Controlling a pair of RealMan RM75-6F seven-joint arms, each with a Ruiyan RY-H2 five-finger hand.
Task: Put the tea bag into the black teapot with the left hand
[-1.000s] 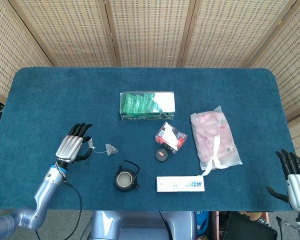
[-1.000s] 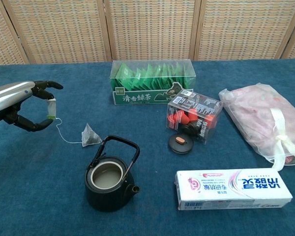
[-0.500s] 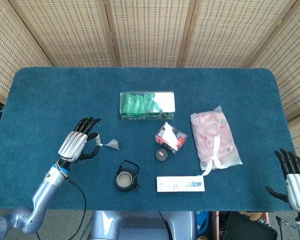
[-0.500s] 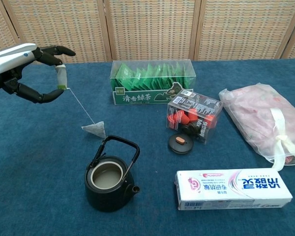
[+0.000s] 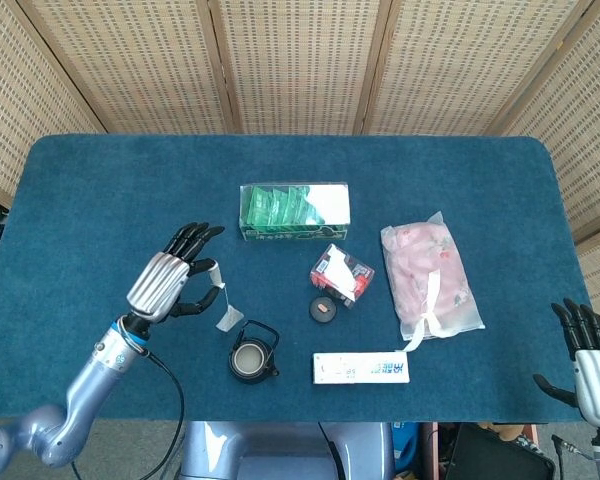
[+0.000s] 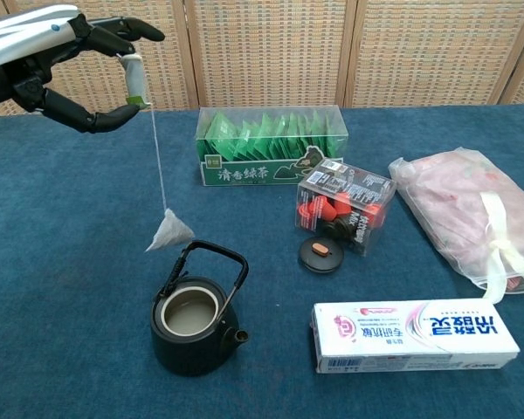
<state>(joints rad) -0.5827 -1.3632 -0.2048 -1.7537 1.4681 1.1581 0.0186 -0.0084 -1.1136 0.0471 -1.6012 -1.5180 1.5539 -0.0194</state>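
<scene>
Hanging by its string from the left hand (image 6: pixel 57 61), the tea bag (image 6: pixel 168 232) is suspended in the air at centre left of the chest view, just above and slightly left of the black teapot (image 6: pixel 195 321). The fingers (image 6: pixel 127 28) of that hand pinch the paper tag (image 6: pixel 138 80) at the string's upper end, in the upper left of the frame; the remaining fingers are spread. In the head view the same left hand (image 5: pixel 172 283) appears at centre left, with the tea bag (image 5: pixel 226 318) just above and left of the teapot (image 5: pixel 252 354).

The teapot stands upright and lidless on the blue counter (image 6: pixel 61 279), lower centre left, its handle raised. A small round lid (image 6: pixel 321 255) lies apart from it, toward the centre, just in front of a clear box of red and black items (image 6: pixel 345 206). Behind these, at upper centre, sits a clear box of green tea packets (image 6: pixel 269 145). A white toothpaste carton (image 6: pixel 414 335) lies at lower right, and a pink bag tied with a ribbon (image 6: pixel 472 214) at right.

The right hand (image 5: pixel 588 362) shows only at the lower right corner of the head view, off the counter's edge, fingers extended and apart, holding nothing.
</scene>
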